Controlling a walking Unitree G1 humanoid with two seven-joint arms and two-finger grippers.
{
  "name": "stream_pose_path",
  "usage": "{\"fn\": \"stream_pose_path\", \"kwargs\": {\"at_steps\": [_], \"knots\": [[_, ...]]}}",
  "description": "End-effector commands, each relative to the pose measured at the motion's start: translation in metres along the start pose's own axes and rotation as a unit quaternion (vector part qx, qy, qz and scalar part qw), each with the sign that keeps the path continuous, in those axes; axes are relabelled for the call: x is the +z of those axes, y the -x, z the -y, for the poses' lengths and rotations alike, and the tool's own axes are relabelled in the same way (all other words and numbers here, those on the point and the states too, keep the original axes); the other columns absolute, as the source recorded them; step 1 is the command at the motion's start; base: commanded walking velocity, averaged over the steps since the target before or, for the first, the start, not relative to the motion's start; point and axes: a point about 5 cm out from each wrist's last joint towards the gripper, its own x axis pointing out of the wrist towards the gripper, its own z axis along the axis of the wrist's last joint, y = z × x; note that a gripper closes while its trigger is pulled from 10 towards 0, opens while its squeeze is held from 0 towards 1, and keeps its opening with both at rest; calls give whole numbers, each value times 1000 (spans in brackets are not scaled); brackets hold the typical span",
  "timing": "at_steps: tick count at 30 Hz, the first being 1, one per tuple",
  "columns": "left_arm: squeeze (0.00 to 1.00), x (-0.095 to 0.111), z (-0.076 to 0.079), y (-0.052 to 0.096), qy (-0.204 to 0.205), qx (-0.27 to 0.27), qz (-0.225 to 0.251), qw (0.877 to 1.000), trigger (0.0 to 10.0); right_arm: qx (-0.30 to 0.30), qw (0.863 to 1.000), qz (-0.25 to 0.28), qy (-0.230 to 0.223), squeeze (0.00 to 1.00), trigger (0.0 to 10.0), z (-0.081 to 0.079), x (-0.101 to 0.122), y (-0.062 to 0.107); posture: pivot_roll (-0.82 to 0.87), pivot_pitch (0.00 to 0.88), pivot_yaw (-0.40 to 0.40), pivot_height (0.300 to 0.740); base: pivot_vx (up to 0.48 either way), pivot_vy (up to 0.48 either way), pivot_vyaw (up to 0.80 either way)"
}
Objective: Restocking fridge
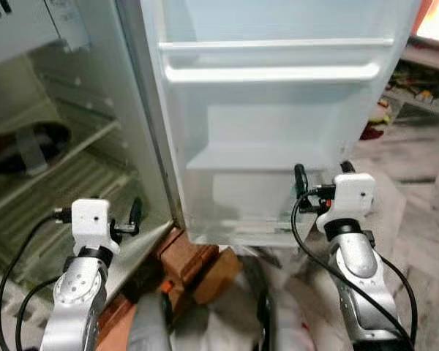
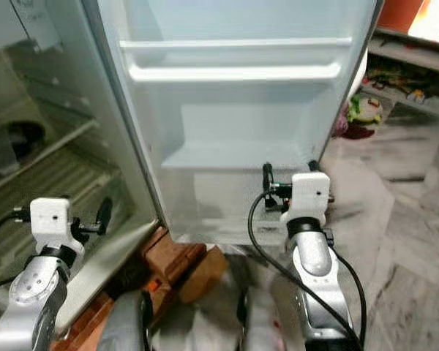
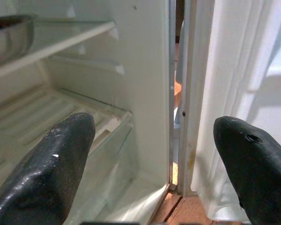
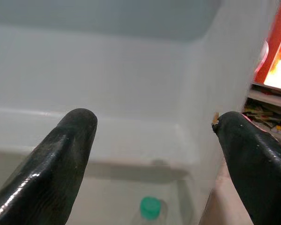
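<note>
The fridge stands open before me, its white door swung wide with a rail shelf and a lower bin. My right gripper is raised in front of that lower bin, open and holding nothing. In the right wrist view a bottle with a green cap stands in the door's bottom compartment, below the fingers. My left gripper hovers at the lower front of the fridge interior, open and holding nothing, facing the hinge gap.
A dark bowl sits on an inner shelf; it looks like steel in the left wrist view. Red-brown bricks lie under the fridge's front corner. A low shelf with coloured items stands at right on marble floor.
</note>
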Motion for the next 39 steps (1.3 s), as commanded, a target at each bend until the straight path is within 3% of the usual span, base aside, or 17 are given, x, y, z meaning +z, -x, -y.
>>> {"fn": "stream_pose_path", "kwargs": {"at_steps": [1,9,13,17,22,28,32,39], "knots": [[0,5,-2,-1,-12,-1,9,1000,10000,12,1000,-7,-6,0,10000,-5,-2,0,51,31,-8,682,0,0,0],[0,8,-6,-9,-15,7,9,1000,10000,20,999,-33,-27,0,10000,-9,-9,8,50,25,-20,721,0,0,0],[0,-7,-1,-3,-10,-2,-12,1000,10000,-2,996,-78,-48,0,10000,-4,-30,22,45,0,-27,740,0,0,0],[0,-9,7,-3,-1,-15,-15,1000,10000,6,997,-68,-42,0,10000,-6,-26,18,35,0,-24,740,0,0,0],[0,-5,11,-14,-16,-23,-12,1000,10000,40,997,-51,-39,0,10000,-11,-20,8,25,0,-22,740,-166,0,0],[0,-1,10,-17,-22,-28,0,999,10000,42,997,-57,-36,0,10000,-8,-23,7,30,6,-19,740,-309,0,0],[0,1,7,-18,-19,-25,0,999,10000,53,996,-57,-41,0,10000,-17,-24,10,37,7,-17,740,-279,0,0],[0,1,3,-20,-26,-22,3,999,10000,57,996,-58,-44,0,10000,-18,-24,9,38,7,-18,740,-324,0,0]]}}
